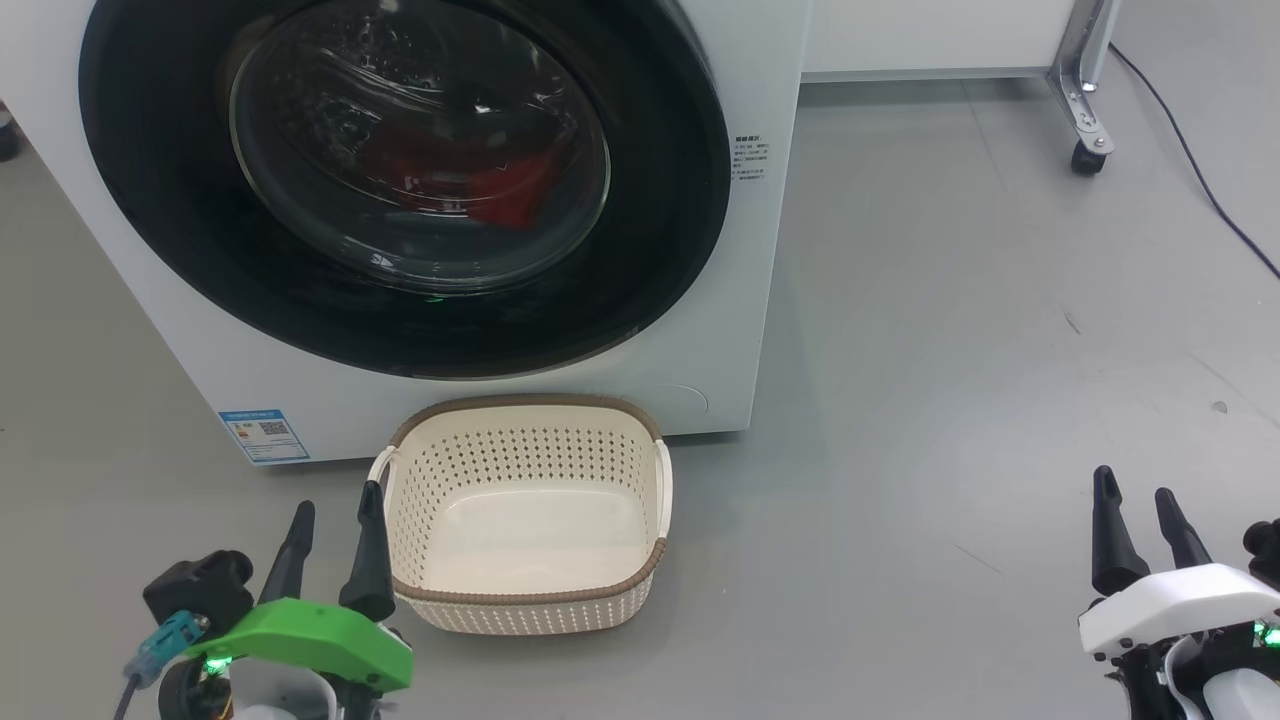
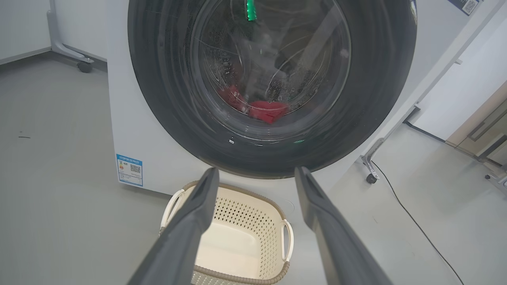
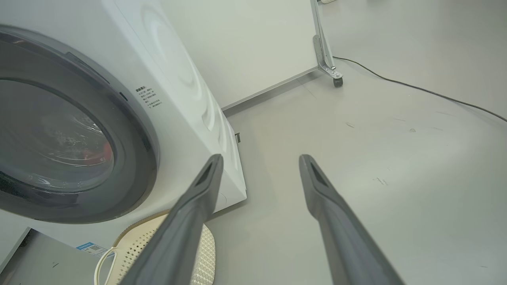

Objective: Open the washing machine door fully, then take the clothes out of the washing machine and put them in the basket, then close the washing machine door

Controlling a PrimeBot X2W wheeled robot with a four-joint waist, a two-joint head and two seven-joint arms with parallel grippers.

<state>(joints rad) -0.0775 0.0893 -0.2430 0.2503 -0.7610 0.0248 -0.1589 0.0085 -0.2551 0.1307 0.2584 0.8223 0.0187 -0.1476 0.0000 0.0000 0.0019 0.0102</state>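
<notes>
The big white front-loading washing machine (image 1: 760, 300) stands on the grey floor (image 1: 950, 350), its round black-rimmed glass door (image 1: 160, 230) shut. Bright red clothes (image 1: 500, 195) show through the glass. Just in front sits the cream perforated plastic basket (image 1: 520, 405) with a brown woven-look rim, its bottom bare. The green-cased left hand (image 1: 338, 498) hovers just beside the basket, fingers spread. The white-cased right hand (image 1: 1134, 483) hangs well apart, fingers also spread.

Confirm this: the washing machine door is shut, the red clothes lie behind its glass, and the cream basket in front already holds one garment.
Not quite. The basket is empty: the head view shows its bare cream floor. The rest stands: the washing machine door is shut and the red clothes lie behind its glass.
</notes>
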